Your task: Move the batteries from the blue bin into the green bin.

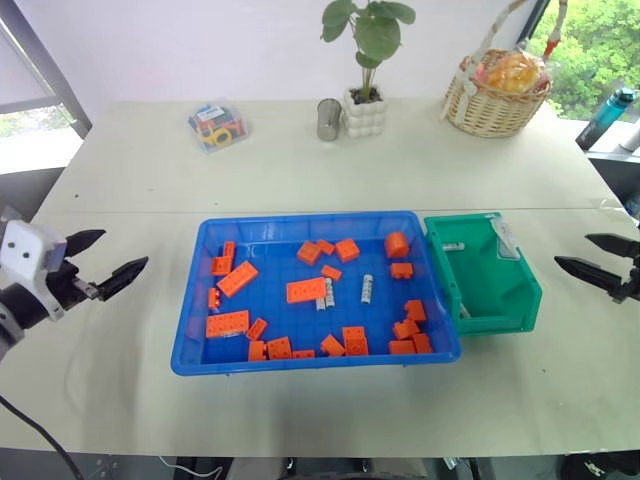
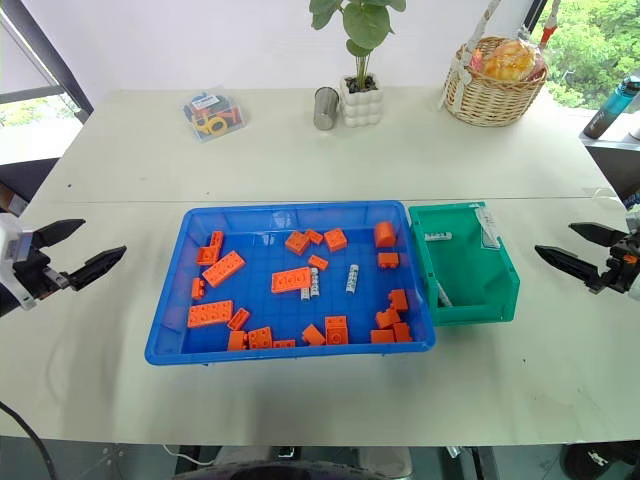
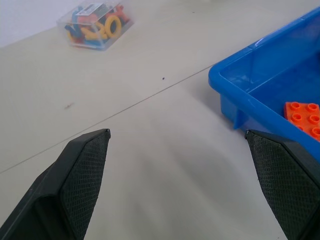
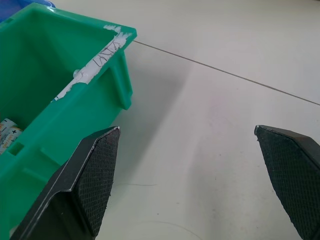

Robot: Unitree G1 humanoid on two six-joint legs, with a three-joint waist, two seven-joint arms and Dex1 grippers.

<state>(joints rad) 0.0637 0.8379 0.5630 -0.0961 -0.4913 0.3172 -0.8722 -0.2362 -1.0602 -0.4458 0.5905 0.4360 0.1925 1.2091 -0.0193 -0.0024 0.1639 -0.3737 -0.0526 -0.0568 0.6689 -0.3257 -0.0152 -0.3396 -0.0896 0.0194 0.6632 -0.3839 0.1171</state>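
Left gripper [image 1: 105,258], jaws spread and empty, hovers beside the blue bin [image 1: 190,325]. Among its orange bricks [image 1: 306,290], three batteries [image 1: 367,288] lie near the centre, not yet moved. The green bin [image 1: 520,290], touching the blue one, already holds at least two batteries — the task looks partly done. Right gripper [image 1: 592,257], fingers wide apart and empty, waits beyond it.

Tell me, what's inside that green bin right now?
The green bin holds at least three batteries: one near its far end, others against its left wall. The front wall hides part of its floor.
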